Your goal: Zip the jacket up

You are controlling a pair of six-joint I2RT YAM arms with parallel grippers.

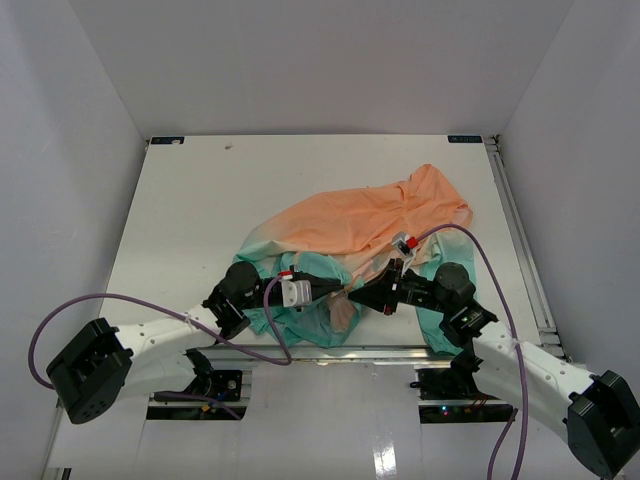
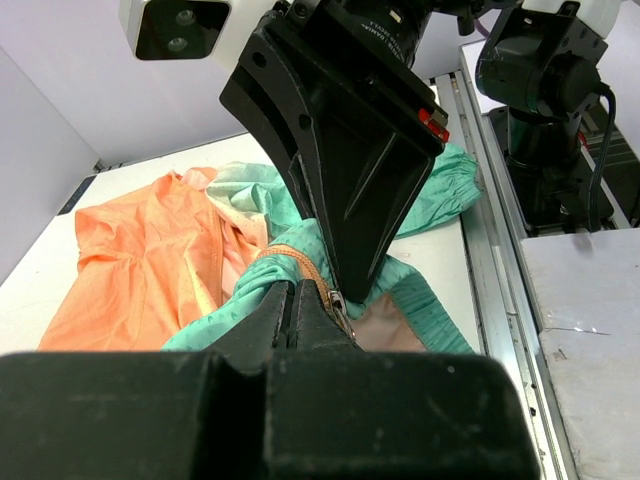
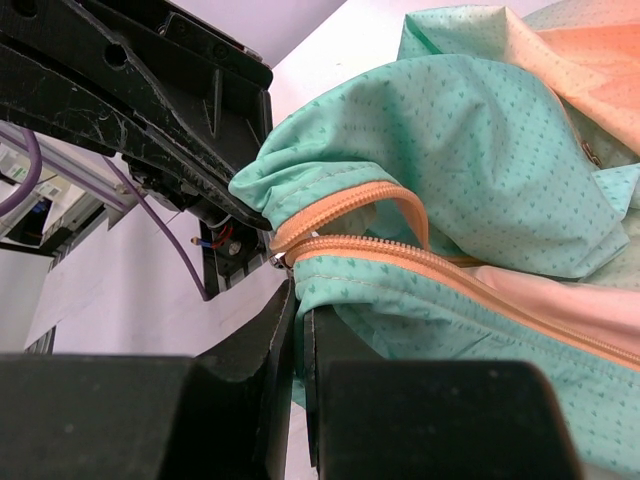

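Note:
The jacket lies crumpled on the white table, orange at the back and teal toward me. Both grippers meet at its near teal hem. My left gripper is shut at the bottom end of the orange zipper, its tips pressed together right beside the metal slider. Whether the pull tab is between them I cannot tell. My right gripper is shut on the teal fabric just below the zipper tape, with the slider just above its tips. In the left wrist view the right gripper fills the middle as a black wedge.
A metal rail runs along the table's right side and another along the near edge. Purple cables loop from both wrists. White walls enclose the table on three sides.

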